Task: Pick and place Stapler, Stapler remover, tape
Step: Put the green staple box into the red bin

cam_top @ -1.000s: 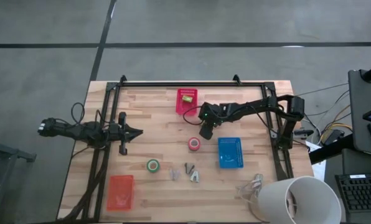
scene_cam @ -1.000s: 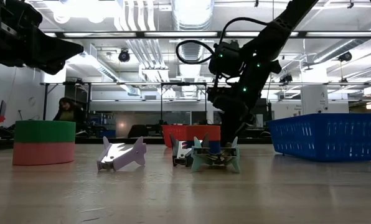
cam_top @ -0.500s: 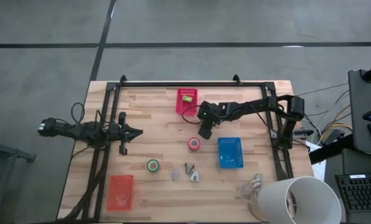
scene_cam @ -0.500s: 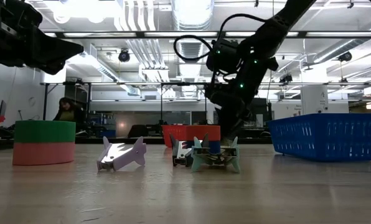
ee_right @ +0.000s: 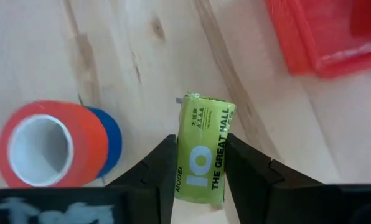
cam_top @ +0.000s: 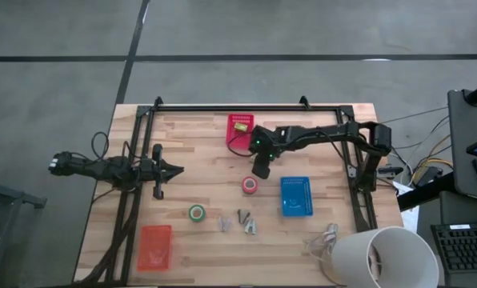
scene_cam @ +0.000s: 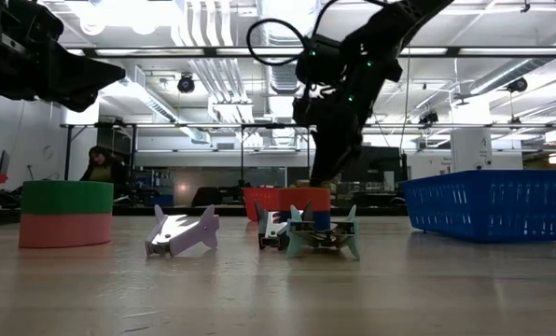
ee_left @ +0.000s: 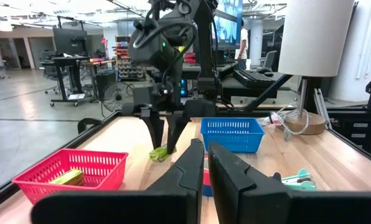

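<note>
Right end effector [ee_right: 201, 163] clamped on yellow-green stapler [ee_right: 203, 148], carried above desk [cam_top: 198, 136] centre, just at 12 o'clock of red tape [cam_top: 250, 186]. Second stapler [cam_top: 241, 126] lies in red basket [cam_top: 232, 136] at 12 o'clock edge. Step: stapler pick done, transport under way. Next, likely: move over that basket, release. Left end effector [cam_top: 177, 169] shut, empty, parked at 9 o'clock. Green tape [cam_top: 197, 213], staple removers [cam_top: 240, 221] at 6 o'clock; blue basket [cam_top: 295, 196] at 4. Pale wood desk, lab room behind.

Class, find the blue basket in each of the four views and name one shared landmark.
High view: blue basket, right of centre.
Low view: far right.
Left wrist view: centre, beside the right gripper.
Right wrist view: not in it.
Shared landmark: the right gripper.
</note>
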Controlling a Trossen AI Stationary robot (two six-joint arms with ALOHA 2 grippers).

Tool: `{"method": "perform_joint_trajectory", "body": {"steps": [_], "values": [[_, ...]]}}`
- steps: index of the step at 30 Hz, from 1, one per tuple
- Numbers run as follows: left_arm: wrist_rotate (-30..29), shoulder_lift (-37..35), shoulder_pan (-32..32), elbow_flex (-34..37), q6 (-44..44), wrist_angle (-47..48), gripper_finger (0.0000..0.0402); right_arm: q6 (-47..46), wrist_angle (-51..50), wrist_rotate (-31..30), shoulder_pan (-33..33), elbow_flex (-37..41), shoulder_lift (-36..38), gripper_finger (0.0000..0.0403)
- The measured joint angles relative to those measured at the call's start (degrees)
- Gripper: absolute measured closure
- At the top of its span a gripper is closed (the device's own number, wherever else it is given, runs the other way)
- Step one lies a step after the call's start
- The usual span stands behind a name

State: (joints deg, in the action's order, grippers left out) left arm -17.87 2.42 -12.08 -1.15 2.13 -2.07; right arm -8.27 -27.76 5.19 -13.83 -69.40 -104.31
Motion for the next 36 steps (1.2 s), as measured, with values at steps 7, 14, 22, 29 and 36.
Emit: {"method": "perform_joint_trajectory", "body": {"steps": [7, 14, 22, 29, 36], "values": [[0.0, 0.0, 0.0, 0.0, 0.0, 0.0, 0.0376, 3.9, -0.8, -0.2, -0.1, -3.6, 0.0, 0.0290], [0.0, 0.0, 0.0, 0.0, 0.0, 0.0, 0.0376, 8.3, -0.7, -0.6, -1.1, -7.6, 0.0, 0.0286], [0.0, 0.0, 0.0, 0.0, 0.0, 0.0, 0.0376, 11.6, -0.4, -0.8, -3.6, -10.7, 0.0, 0.0290], [0.0, 0.0, 0.0, 0.0, 0.0, 0.0, 0.0376, 13.5, 1.3, -0.8, -6.1, -12.1, 0.0, 0.0288], [0.0, 0.0, 0.0, 0.0, 0.0, 0.0, 0.0376, 15.0, 3.8, -0.8, -8.6, -12.6, -0.1, 0.0290]]}}
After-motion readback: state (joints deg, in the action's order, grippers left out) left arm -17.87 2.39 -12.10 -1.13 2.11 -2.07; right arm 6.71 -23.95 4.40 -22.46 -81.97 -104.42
